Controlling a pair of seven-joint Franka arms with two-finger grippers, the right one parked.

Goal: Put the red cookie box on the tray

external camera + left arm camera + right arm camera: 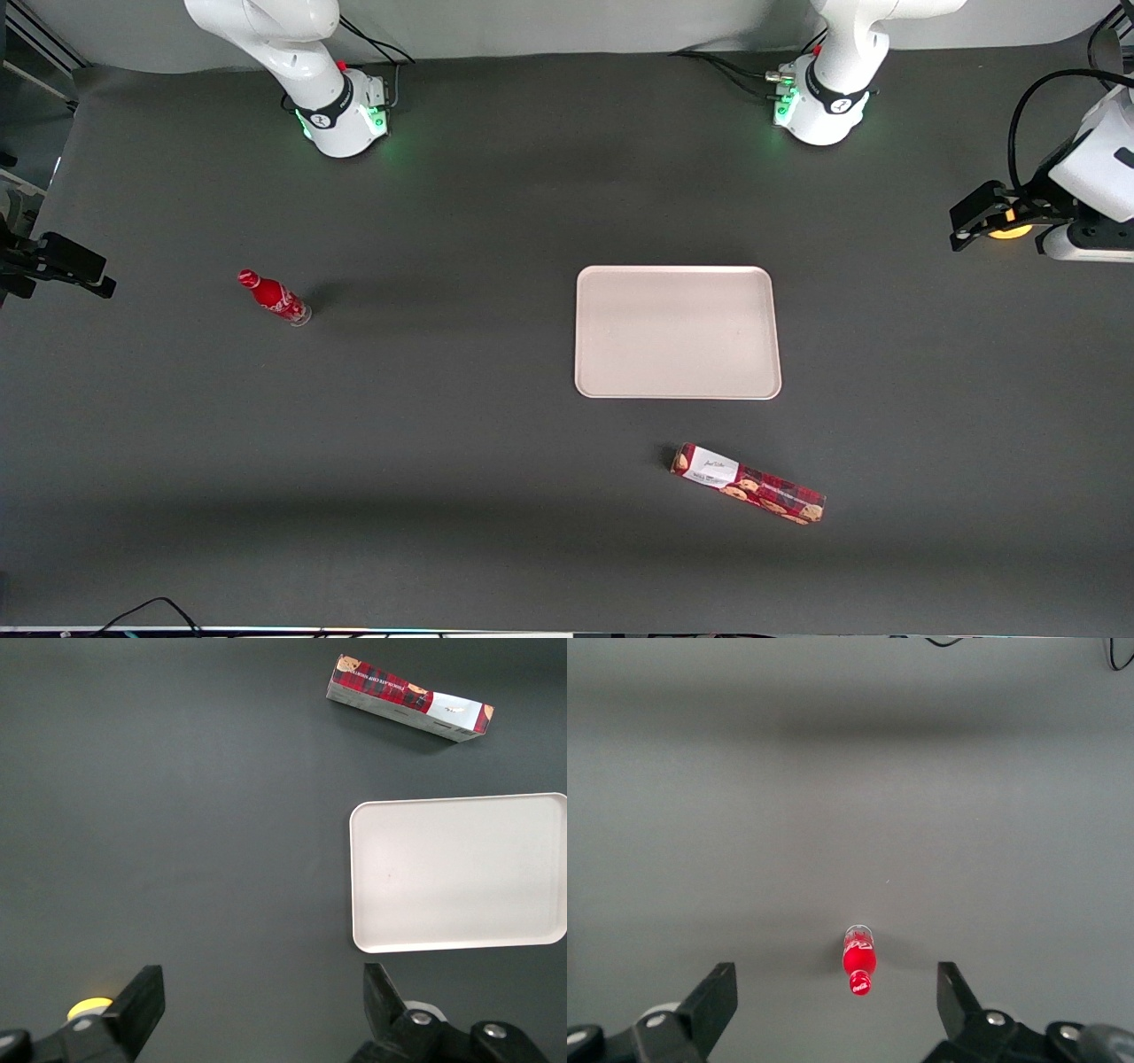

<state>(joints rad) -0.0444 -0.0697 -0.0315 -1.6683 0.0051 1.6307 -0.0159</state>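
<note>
Fingers of the gripper stand wide apart, holding nothing, raised at the working arm's end of the table. The red cookie box lies flat, well apart from them, nearer the front camera than the tray. Its white label's script is probably unreadable; tartan pattern, cookie pictures.

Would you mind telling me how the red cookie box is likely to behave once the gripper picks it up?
The red cookie box looks like a stiff carton lying flat, so it probably won't roll. It is long and narrow, so an off-centre grasp may let it tilt. The open gripper hangs high toward the working arm's end of the table, far from it.
</note>
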